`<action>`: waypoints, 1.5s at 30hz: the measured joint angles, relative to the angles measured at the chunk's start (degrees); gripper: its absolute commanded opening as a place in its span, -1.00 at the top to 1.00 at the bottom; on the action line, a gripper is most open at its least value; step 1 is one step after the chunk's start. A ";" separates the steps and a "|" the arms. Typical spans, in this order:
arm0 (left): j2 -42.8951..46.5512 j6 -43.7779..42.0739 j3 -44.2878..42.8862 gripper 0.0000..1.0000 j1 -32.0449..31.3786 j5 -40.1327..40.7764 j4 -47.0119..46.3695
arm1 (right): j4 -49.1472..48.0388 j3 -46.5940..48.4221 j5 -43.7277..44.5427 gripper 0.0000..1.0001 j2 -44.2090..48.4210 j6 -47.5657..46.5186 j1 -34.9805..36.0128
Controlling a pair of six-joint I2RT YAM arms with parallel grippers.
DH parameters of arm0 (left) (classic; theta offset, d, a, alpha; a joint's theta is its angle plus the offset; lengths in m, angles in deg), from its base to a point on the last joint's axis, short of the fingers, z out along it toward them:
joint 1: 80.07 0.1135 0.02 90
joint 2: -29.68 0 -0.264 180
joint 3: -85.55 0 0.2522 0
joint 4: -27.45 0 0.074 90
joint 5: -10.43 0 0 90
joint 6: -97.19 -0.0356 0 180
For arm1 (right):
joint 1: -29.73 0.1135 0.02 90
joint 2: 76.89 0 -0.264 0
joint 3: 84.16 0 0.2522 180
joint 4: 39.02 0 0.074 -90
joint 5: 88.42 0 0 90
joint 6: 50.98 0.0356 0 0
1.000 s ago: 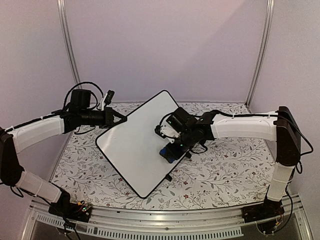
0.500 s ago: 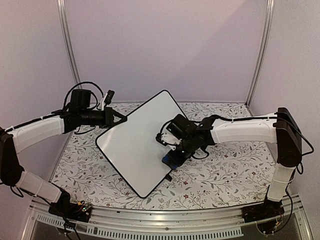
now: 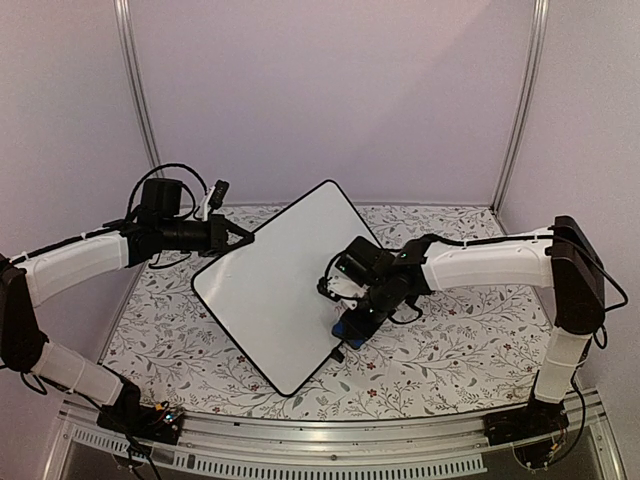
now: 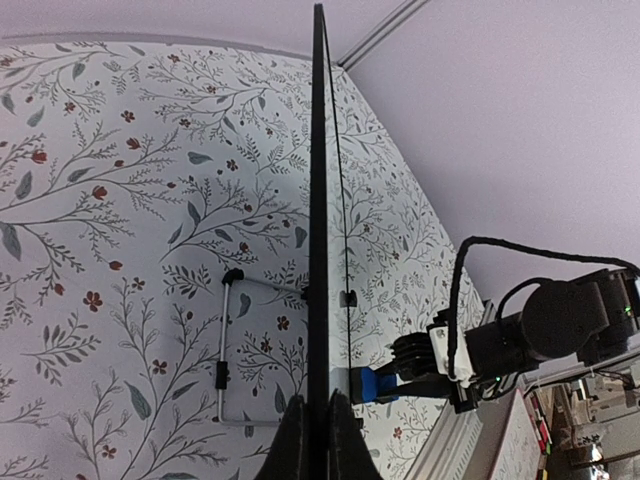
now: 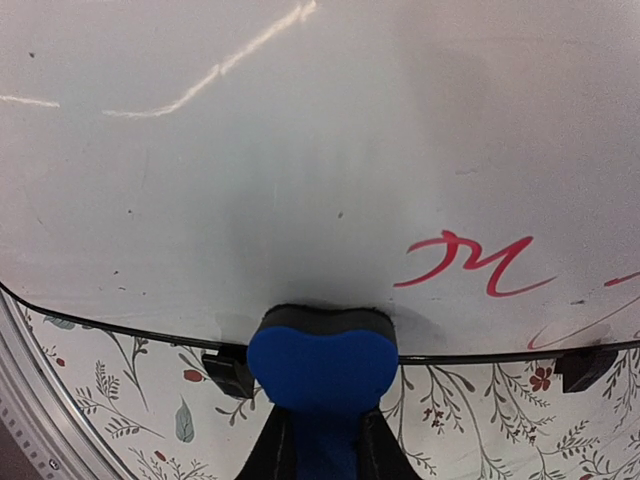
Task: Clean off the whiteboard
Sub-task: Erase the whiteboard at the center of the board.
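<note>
The whiteboard (image 3: pixel 270 290) stands tilted on the floral table, rotated like a diamond. My left gripper (image 3: pixel 245 240) is shut on its upper-left rim; the left wrist view shows the board edge-on (image 4: pixel 318 200) between the closed fingers (image 4: pixel 318 445). My right gripper (image 3: pixel 352 322) is shut on a blue eraser (image 3: pixel 344 328), whose dark felt face presses on the board at its lower-right rim. In the right wrist view the eraser (image 5: pixel 322 362) straddles the black rim, with the white surface (image 5: pixel 300 150) beyond. Red marker writing (image 5: pixel 465 262) sits to the eraser's right.
Two small black feet (image 5: pixel 232 372) (image 5: pixel 585 368) stick out under the board's rim. A wire stand (image 4: pixel 225 340) props the board's back. The floral tablecloth (image 3: pixel 440 350) surrounds the board, with purple walls and metal posts behind and an aluminium rail (image 3: pixel 330 435) at the near edge.
My right gripper has slid the eraser down and slightly right across the board to its lower-right rim. The left arm and the board have stayed still.
</note>
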 measured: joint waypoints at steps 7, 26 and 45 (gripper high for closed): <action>0.00 0.04 0.00 1.00 0.00 0.04 0.00 | 0.52 1.81 2.29 0.84 -0.02 -0.02 0.15; -0.07 0.07 0.00 1.00 0.04 0.13 0.13 | -3.13 10.51 4.81 0.84 -2.54 -1.75 -2.14; -0.11 0.04 0.00 1.00 0.07 0.07 0.07 | -6.34 2.80 2.67 0.84 0.07 -1.22 -2.38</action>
